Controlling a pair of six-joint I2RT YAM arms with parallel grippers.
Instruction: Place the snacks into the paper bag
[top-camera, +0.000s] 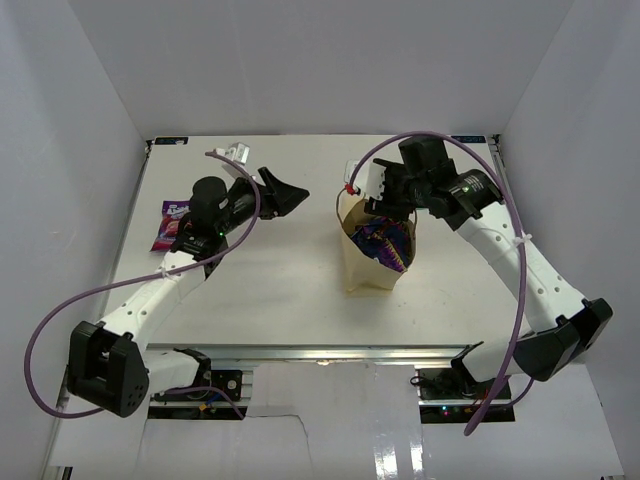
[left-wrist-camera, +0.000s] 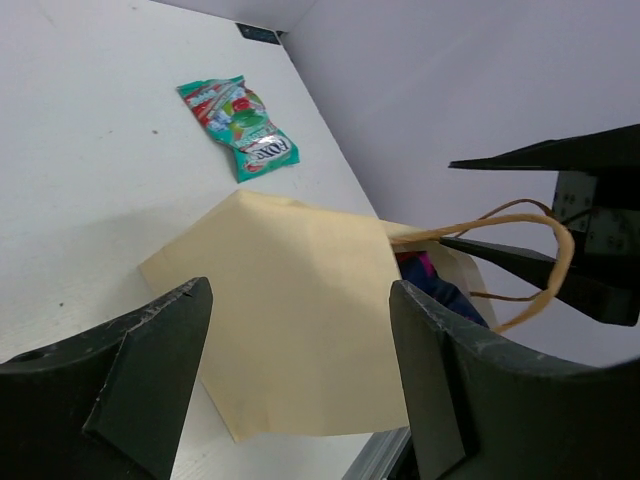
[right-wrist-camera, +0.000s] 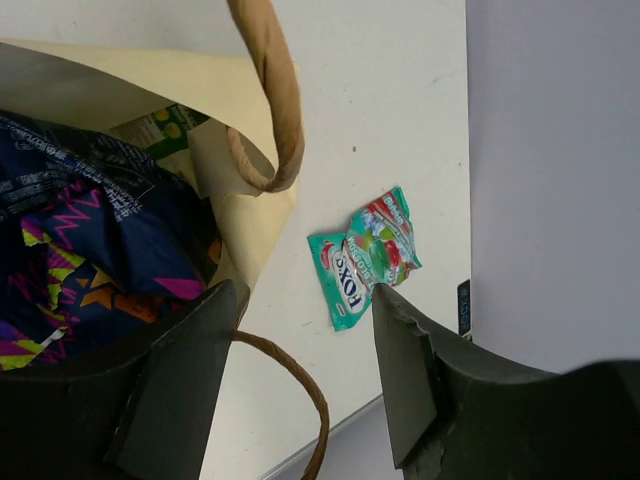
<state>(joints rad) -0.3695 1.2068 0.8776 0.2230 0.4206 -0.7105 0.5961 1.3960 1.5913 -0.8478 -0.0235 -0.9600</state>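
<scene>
The tan kraft paper bag (top-camera: 362, 272) stands upright a little right of the tabletop's (top-camera: 270, 310) centre, mouth open, nearer the near edge than either end effector. Inside it, a large glossy dark blue-purple snack bag (right-wrist-camera: 90, 230) with a zigzag print fills most of the opening, and a corner of a green packet (right-wrist-camera: 160, 125) shows against one wall. Judgement: loading is partly done. Close to the left edge a magenta packet (top-camera: 172, 225) lies flat outside the bag, partly hidden by the left arm. The left end effector (top-camera: 290, 192) hangs left of the bag with fingers spread and empty, facing the bag's side, apparently placed to steady it or stand by. The right end effector (right-wrist-camera: 305, 295) hovers over the bag mouth, fingers apart and holding nothing, with a twisted paper loop handle (right-wrist-camera: 275, 90) curving beside them. That position suits a drop into the bag. Farthest off, near the far-right corner, a teal-white packet (right-wrist-camera: 365, 255) lies flat, not yet bagged.
</scene>
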